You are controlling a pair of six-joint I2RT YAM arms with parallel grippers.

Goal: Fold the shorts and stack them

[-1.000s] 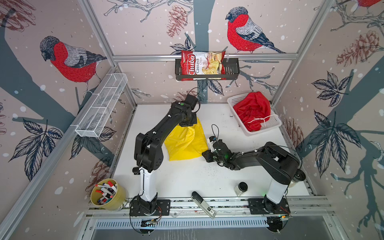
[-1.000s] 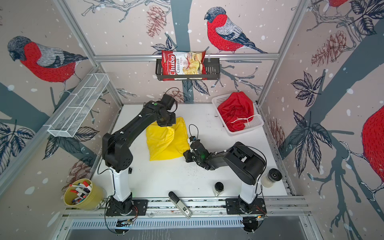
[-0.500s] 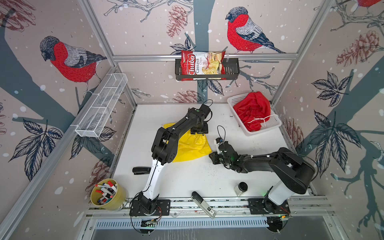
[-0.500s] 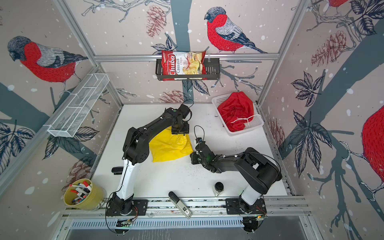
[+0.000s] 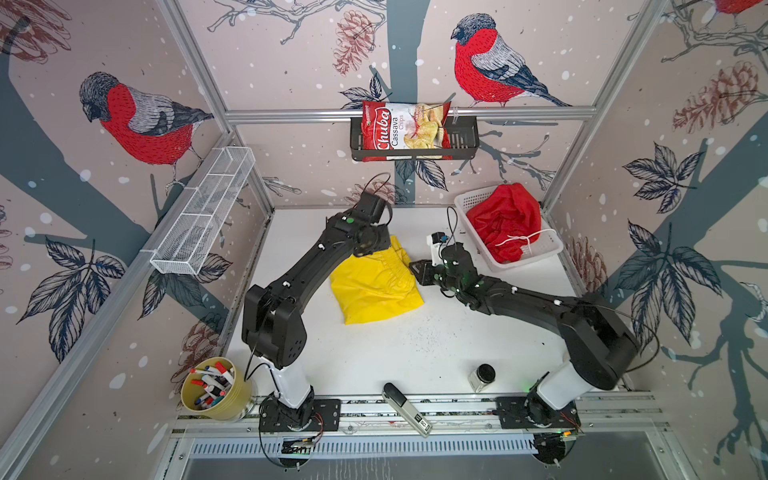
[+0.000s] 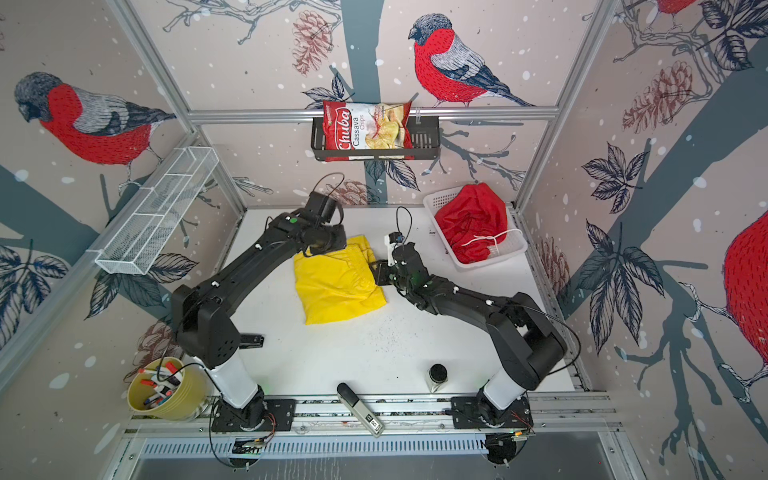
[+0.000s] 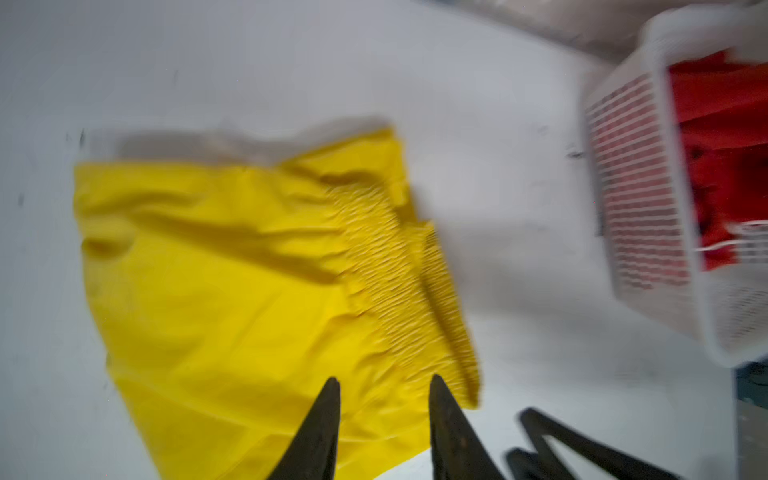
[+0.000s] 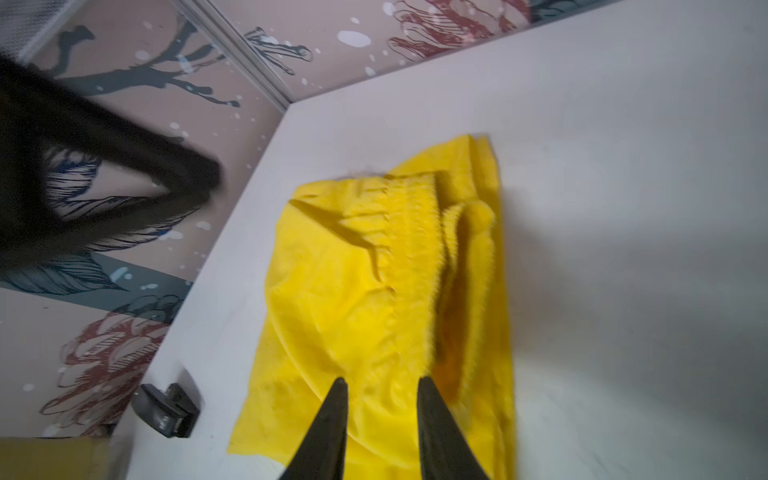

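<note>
Chips bag [image 5: 405, 131] in black wall rack [image 5: 463, 135]; white basket [image 5: 473, 201] at worktop's [image 5: 415, 353] far right corner; small jar [image 5: 482, 377] near its front edge.

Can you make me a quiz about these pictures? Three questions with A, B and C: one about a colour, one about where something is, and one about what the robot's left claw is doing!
1. The string on the red shorts is:
A black
B white
C green

2. The yellow shorts are:
A lying on the table
B hanging in the air
C on top of the red shorts

3. The left gripper is:
A shut tight
B hidden from every camera
C open, jaws apart

Answers:
1 B: the string shows white against the red cloth.
2 A: both top views show them lying on the white tabletop, apart from the red pair.
3 C: the left wrist view shows a clear gap between its two fingers, with nothing pinched.
</note>
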